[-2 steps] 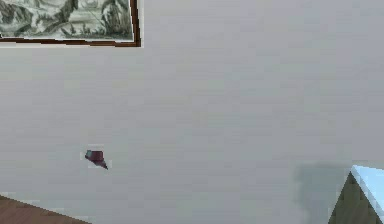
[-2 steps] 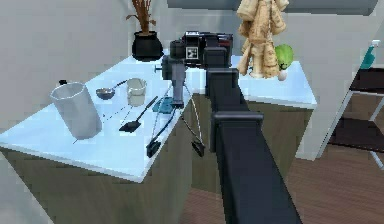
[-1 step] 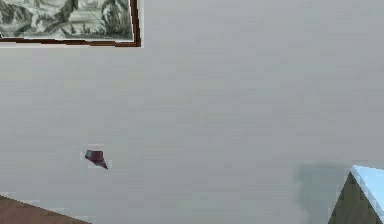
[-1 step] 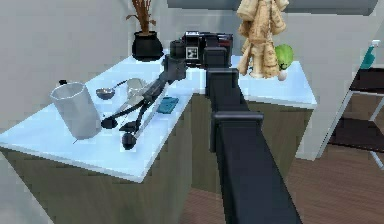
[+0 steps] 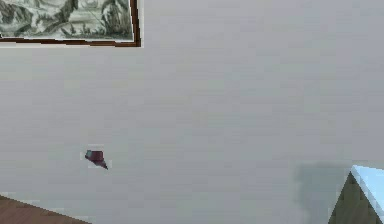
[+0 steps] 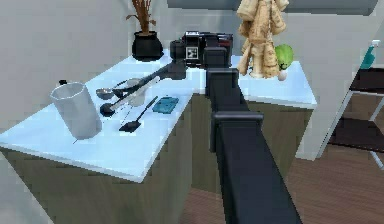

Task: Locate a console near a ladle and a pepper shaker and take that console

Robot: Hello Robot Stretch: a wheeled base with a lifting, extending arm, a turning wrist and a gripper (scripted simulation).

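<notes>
Jaws at pale counter (image 6: 45,132) near dark utensils (image 6: 135,88); grip state and load unclear.

**Teal slab and ladle lying on the counter**

You are looking at a small flat teal slab (image 6: 166,104) lying face up on the pale blue counter (image 6: 60,135), close to the counter's edge near the middle of the arm side view. It is showing as a rectangle with rounded corners, turned slightly askew. At this size you cannot tell for sure whether it is the console.

Just up and left of it, a grey metal ladle (image 6: 122,92) is lying on the same counter. Its round bowl is pointing toward the view's left, and its long dark handle is running up and to the right. Slab and ladle are lying near each other, not touching.
</notes>
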